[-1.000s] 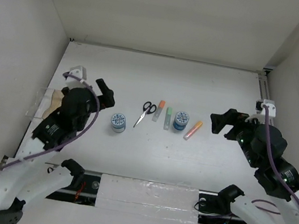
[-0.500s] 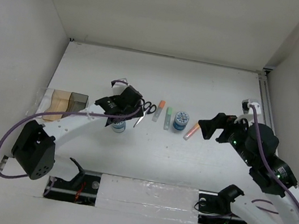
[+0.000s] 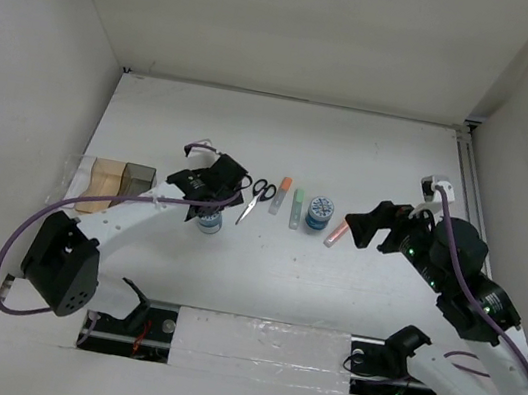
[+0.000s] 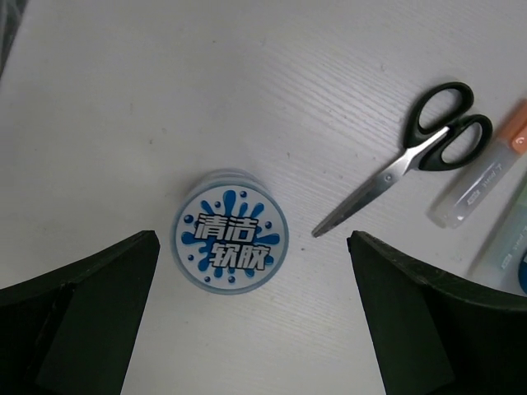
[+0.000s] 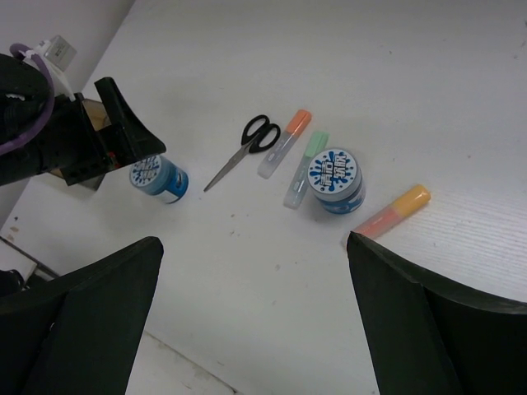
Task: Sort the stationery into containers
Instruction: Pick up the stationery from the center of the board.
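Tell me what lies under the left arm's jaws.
A round blue-and-white pot stands on the white table, printed top up, between the open jaws, untouched. In the top view the jaws cover part of it; its underside is hidden.

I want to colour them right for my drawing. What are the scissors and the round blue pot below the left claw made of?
The scissors: blades look like bare metal, silvery with a dull shine; handles look like glossy black plastic. The round blue pot: probably plastic, smooth pale rim, printed blue-and-white label on top.
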